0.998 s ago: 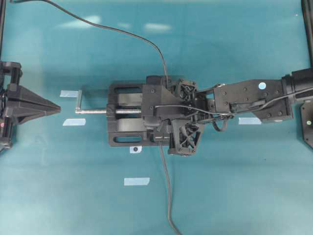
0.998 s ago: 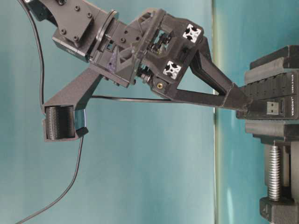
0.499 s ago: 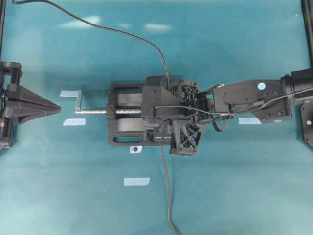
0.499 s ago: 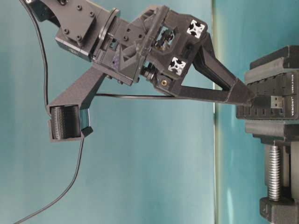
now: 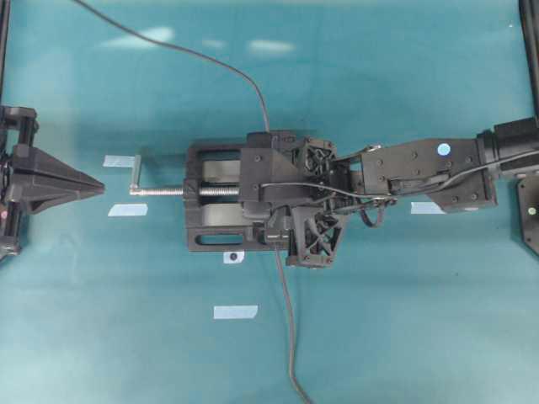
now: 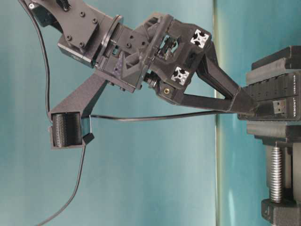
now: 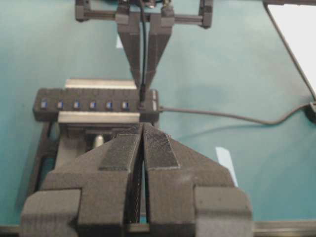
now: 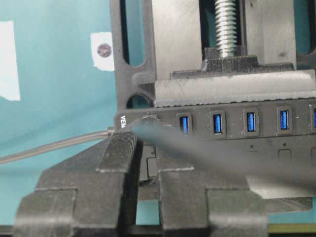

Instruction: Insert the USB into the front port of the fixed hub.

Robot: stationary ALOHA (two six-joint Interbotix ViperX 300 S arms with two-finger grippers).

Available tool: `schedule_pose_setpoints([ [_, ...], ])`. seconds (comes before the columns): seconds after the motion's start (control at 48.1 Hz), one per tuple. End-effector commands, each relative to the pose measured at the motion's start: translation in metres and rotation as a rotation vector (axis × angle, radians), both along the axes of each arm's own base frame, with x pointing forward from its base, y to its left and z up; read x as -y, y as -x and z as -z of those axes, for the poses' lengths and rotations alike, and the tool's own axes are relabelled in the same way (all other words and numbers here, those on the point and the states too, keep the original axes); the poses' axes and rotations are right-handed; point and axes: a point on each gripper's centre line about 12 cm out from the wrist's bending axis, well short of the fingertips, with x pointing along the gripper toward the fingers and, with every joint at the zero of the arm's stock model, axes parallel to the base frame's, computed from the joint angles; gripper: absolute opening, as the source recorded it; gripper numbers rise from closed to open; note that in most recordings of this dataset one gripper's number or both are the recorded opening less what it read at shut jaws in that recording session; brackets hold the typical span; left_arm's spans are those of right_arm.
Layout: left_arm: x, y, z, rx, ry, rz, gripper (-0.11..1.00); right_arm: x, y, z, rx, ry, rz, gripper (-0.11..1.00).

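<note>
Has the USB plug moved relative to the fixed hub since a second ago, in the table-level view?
Yes. Held by the right gripper, the USB plug has shifted rightward along the fixed hub, a little closer to the printed brand label.

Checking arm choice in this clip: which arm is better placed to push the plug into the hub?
The right. Its gripper already holds the plug at the hub clamped in the vise. The left gripper sits closed and empty, apart from the vise, beyond its screw handle.

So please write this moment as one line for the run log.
right pincer: shut on USB plug | plug: at hub end port, metal tip showing, not seated | left pincer: shut, empty, apart from vise
</note>
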Motion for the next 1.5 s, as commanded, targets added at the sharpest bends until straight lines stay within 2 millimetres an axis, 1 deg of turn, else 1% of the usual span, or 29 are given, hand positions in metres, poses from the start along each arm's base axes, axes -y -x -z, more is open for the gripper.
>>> schedule_pose_setpoints([
  [0.0, 0.000, -0.002, -0.004, 0.009, 0.000, 0.002, 0.00, -0.003, -0.003, -0.009, 0.024, -0.007, 0.001, 0.09],
  [0.458, 0.000, 0.000, -0.006, 0.023, 0.001, 0.002, 0.00, -0.002, -0.005, -0.010, 0.056, -0.009, 0.003, 0.09],
  [0.686, 0.000, 0.000, -0.006, 0.023, 0.001, 0.002, 0.00, -0.002, -0.004, -0.009, 0.044, -0.010, 0.006, 0.09],
  [0.936, 0.000, 0.001, -0.005, 0.020, 0.002, 0.001, 0.00, -0.002, 0.002, -0.001, 0.019, -0.014, 0.008, 0.09],
  [1.31, 0.000, 0.001, -0.003, 0.017, 0.002, 0.001, 0.00, -0.003, -0.001, 0.004, 0.009, -0.011, 0.004, 0.09],
  [1.477, 0.000, 0.001, -0.003, 0.015, 0.001, 0.002, 0.00, -0.003, 0.000, 0.009, -0.005, -0.011, 0.004, 0.09],
])
